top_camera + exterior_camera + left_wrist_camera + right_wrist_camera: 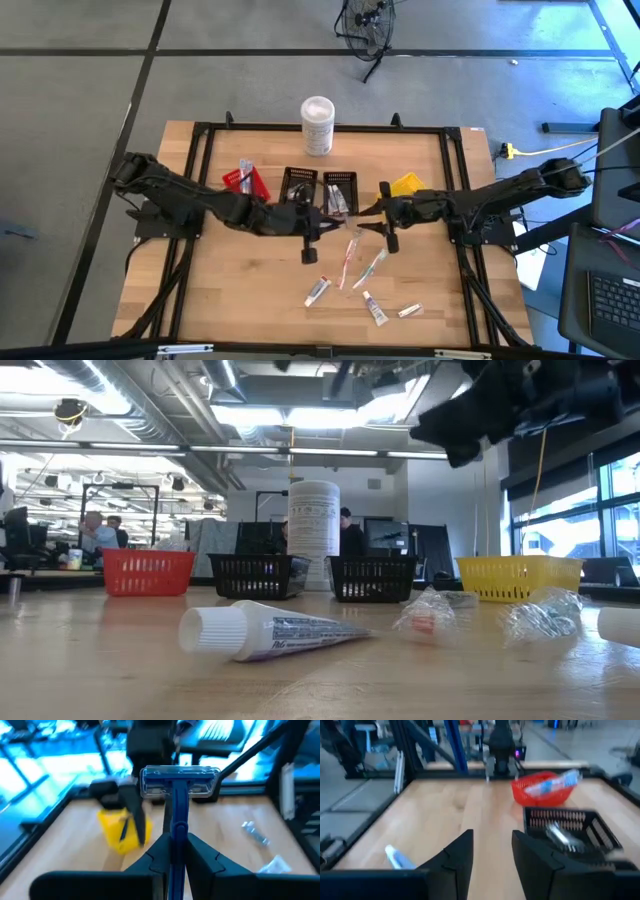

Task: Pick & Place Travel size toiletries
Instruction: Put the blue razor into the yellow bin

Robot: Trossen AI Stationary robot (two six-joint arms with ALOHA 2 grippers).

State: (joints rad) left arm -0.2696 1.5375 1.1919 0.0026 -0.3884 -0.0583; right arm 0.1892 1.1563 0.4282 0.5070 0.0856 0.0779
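Nearest to the low camera lies a white tube [265,632]. Beside the middle black bin [300,186], the left gripper [176,851] pinches the blue razor [179,790], handle along the fingers. The right gripper [492,851] stands spread, empty.

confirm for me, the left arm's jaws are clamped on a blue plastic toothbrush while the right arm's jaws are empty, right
Not quite: the left gripper has its jaws clamped on a blue plastic razor, not a toothbrush, as the left wrist view shows. The right gripper has empty jaws.

One camera looks straight down on the bench [250,300]; another sits level at bench height; both share the red bin [246,180].
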